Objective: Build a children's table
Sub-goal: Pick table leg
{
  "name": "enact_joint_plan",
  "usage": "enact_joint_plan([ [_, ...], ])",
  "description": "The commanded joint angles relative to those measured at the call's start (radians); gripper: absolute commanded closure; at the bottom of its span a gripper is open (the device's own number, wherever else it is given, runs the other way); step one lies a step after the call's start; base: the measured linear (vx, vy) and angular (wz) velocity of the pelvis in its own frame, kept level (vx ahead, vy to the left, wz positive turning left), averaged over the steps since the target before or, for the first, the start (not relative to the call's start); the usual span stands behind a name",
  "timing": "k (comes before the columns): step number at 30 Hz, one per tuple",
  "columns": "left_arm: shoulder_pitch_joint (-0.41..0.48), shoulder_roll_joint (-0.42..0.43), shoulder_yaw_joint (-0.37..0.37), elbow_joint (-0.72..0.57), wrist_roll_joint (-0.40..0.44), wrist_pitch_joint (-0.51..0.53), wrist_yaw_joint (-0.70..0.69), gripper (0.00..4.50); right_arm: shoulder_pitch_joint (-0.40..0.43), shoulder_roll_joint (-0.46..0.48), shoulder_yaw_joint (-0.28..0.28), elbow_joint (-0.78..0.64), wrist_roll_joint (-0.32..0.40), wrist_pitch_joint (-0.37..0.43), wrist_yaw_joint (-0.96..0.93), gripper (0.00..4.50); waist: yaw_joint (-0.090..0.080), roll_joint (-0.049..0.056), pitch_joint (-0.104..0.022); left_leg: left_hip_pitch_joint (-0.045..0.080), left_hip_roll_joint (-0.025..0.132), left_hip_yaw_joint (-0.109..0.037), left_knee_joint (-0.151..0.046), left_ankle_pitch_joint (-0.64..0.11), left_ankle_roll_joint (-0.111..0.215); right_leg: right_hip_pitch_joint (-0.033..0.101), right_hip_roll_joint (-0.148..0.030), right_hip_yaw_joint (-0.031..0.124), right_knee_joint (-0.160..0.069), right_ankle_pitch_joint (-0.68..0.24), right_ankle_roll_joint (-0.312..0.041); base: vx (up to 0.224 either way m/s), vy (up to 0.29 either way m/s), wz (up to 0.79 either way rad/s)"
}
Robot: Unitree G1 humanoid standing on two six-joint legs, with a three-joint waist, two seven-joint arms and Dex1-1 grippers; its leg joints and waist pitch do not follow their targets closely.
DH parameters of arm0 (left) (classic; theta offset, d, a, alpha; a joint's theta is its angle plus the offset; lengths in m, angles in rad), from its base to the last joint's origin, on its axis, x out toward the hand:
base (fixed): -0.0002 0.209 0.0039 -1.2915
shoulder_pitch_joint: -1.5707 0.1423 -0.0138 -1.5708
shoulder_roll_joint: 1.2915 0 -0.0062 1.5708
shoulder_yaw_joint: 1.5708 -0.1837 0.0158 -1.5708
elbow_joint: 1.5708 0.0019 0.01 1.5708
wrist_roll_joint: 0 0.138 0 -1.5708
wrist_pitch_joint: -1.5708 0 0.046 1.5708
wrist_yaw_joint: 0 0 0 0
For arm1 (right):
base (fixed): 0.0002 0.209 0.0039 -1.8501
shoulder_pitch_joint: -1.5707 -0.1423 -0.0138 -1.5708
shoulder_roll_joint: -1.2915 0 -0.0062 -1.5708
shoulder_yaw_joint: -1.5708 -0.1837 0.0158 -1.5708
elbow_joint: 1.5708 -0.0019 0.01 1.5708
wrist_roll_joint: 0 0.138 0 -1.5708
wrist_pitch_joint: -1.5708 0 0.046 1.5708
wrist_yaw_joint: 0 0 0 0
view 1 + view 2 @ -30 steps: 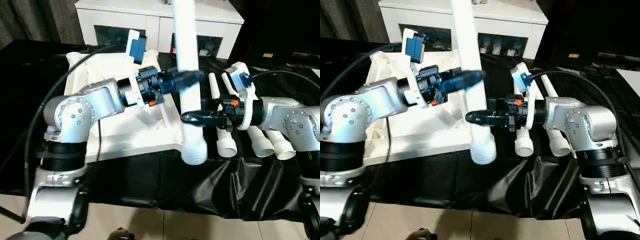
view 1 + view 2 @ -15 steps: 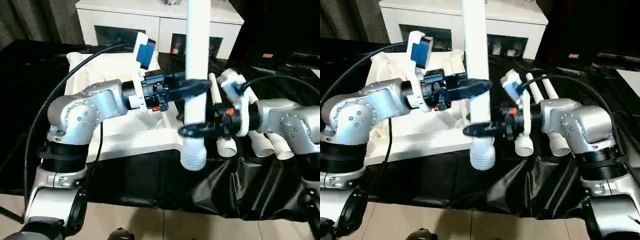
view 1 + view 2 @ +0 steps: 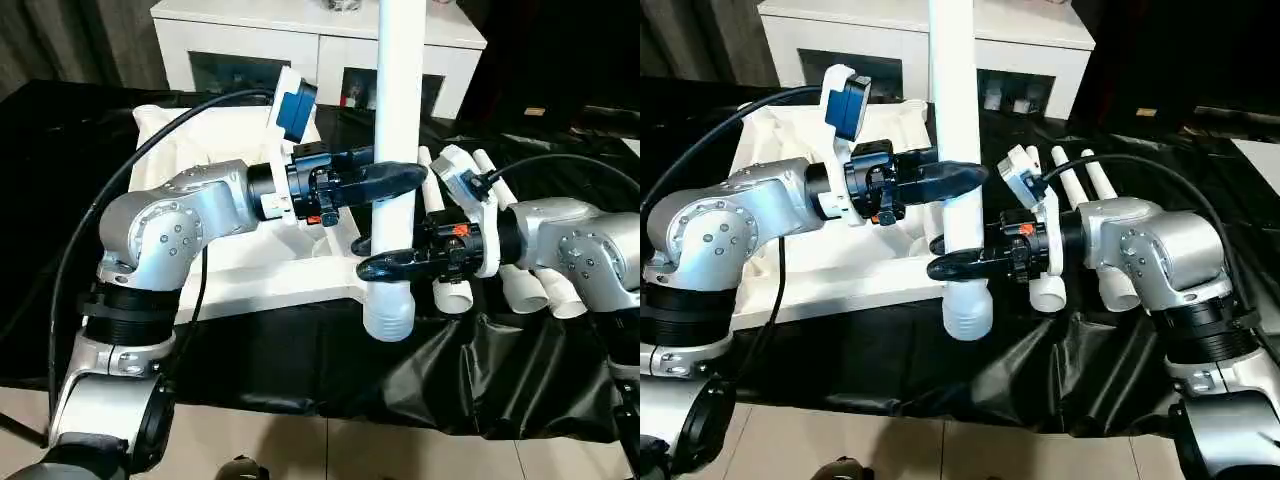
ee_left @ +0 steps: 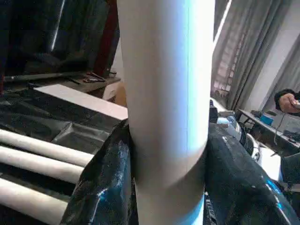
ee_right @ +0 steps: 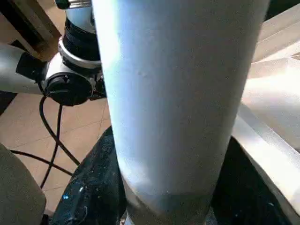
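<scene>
A robot holds one white table leg [image 3: 398, 130] upright in the air above the front edge of the bench [image 3: 300, 350], which is draped in black cloth. The left claw [image 3: 395, 178] grasps the leg partway up. The right claw [image 3: 385, 262], which stood wide around the leg a second ago, has narrowed onto it lower down, just above the ribbed plug end [image 3: 388, 312]; its black fingers [image 5: 93, 197] hug both sides of the tube, so it appears to grasp the leg too.

Over that second the leg has swung from a slight lean to vertical. With both claws on it, the leg looks steadied for guiding its plug end toward a corner socket; no leg is seated yet.

The white tabletop [image 3: 200, 150] lies underside up toward the bench's left side, behind the left arm, its ribbed hollow holding nothing that can be made out. Three spare legs [image 3: 520, 285] lie side by side toward the bench's right edge, under the right arm. A white glass-doored cabinet [image 3: 250, 40] stands beyond the bench's back edge; what is inside it is too small to tell.
</scene>
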Motion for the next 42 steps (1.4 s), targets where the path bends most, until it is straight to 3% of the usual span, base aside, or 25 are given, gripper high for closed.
enact_joint_plan([
  [1, -0.019, 0.01, -0.002, -0.008, -0.003, -0.014, -0.014, 2.66, 0.016, -0.019, 0.0, -0.011, -0.002, -0.003, 0.006, 2.61, 0.0, -0.003, -0.079, 0.022, 0.053, -0.016, -0.067, -0.062, 0.007, 0.055, -0.08, 0.045, -0.066, -0.026, -0.254, 0.0, 0.0, 0.0],
  [9, -0.026, 0.0, 0.027, 0.014, -0.017, 0.015, 0.023, 2.66, 0.019, -0.015, -0.011, -0.003, -0.003, -0.008, -0.002, 2.65, 0.0, -0.004, -0.079, 0.021, 0.053, -0.016, -0.066, -0.061, 0.01, 0.056, -0.081, 0.045, -0.065, -0.021, -0.259, 0.0, 0.0, 0.0],
  [10, -0.034, -0.008, 0.043, 0.029, -0.03, 0.036, 0.045, 2.1, 0.019, -0.013, -0.015, -0.002, -0.005, -0.011, -0.007, 2.65, -0.001, -0.004, -0.08, 0.023, 0.052, -0.014, -0.065, -0.062, 0.008, 0.055, -0.08, 0.045, -0.064, -0.016, -0.263, 0.0, 0.0, 0.0],
  [11, -0.036, -0.008, 0.055, 0.033, -0.045, 0.052, 0.048, 1.96, 0.02, -0.01, -0.021, -0.001, -0.003, -0.011, -0.016, 2.66, 0.001, -0.005, -0.08, 0.022, 0.052, -0.015, -0.065, -0.063, 0.01, 0.057, -0.081, 0.045, -0.065, -0.019, -0.264, 0.0, 0.0, 0.0],
  [17, -0.022, -0.016, 0.09, 0.006, -0.085, 0.064, 0.055, 1.63, 0.026, 0.011, -0.054, 0.001, -0.01, -0.037, -0.059, 2.66, 0.0, -0.003, -0.081, 0.022, 0.052, -0.016, -0.065, -0.06, 0.01, 0.056, -0.08, 0.044, -0.064, -0.008, -0.265, 0.0, 0.0, 0.0],
  [23, -0.002, -0.033, 0.053, -0.041, -0.078, 0.06, 0.059, 1.05, 0.027, 0.028, -0.063, -0.003, -0.015, -0.054, -0.086, 2.66, 0.001, -0.001, -0.08, 0.023, 0.053, -0.016, -0.066, -0.065, 0.006, 0.056, -0.081, 0.045, -0.065, -0.022, -0.259, 0.0, 0.0, 0.0],
  [25, 0.004, -0.056, -0.015, -0.029, -0.005, 0.046, 0.101, 0.85, 0.027, 0.034, -0.046, -0.005, -0.023, -0.064, -0.09, 2.66, 0.001, -0.003, -0.08, 0.022, 0.054, -0.017, -0.067, -0.064, 0.006, 0.057, -0.081, 0.045, -0.066, -0.019, -0.256, 0.0, 0.0, 0.0],
  [27, 0.006, -0.064, -0.028, -0.018, 0.017, 0.039, 0.116, 0.73, 0.025, 0.035, -0.044, -0.003, -0.024, -0.066, -0.091, 2.66, 0.001, -0.002, -0.079, 0.023, 0.054, -0.015, -0.067, -0.075, 0.006, 0.056, -0.08, 0.046, -0.069, -0.029, -0.251, 0.0, 0.0, 0.0],
  [30, 0.007, -0.086, -0.034, 0.001, 0.041, 0.019, 0.147, 0.72, 0.021, 0.039, -0.04, -0.002, -0.027, -0.068, -0.094, 2.66, 0.001, -0.002, -0.079, 0.02, 0.053, -0.017, -0.067, -0.072, 0.003, 0.06, -0.081, 0.045, -0.07, -0.028, -0.246, 0.0, 0.0, 0.0],
  [31, 0.005, -0.096, -0.025, 0.006, 0.034, 0.014, 0.155, 0.99, 0.021, 0.041, -0.037, -0.003, -0.031, -0.071, -0.095, 2.66, 0.001, -0.001, -0.08, 0.019, 0.052, -0.018, -0.066, -0.072, 0.005, 0.061, -0.082, 0.046, -0.07, -0.029, -0.246, 0.0, 0.0, 0.0],
  [34, -0.003, -0.102, -0.011, 0.011, 0.018, 0.019, 0.158, 1.05, 0.021, 0.041, -0.032, -0.003, -0.036, -0.075, -0.094, 2.66, -0.003, -0.004, -0.079, 0.018, 0.051, -0.018, -0.067, -0.081, 0.003, 0.06, -0.081, 0.045, -0.072, -0.046, -0.244, 0.0, 0.0, 0.0],
  [42, 0.002, -0.095, 0.018, 0.007, 0.001, 0.031, 0.153, 1.73, 0.024, 0.039, -0.031, -0.004, -0.039, -0.076, -0.091, 2.66, -0.002, -0.004, -0.078, 0.022, 0.052, -0.017, -0.067, -0.087, 0.006, 0.056, -0.08, 0.045, -0.073, -0.057, -0.245, 0.0, 0.0, 0.0],
])
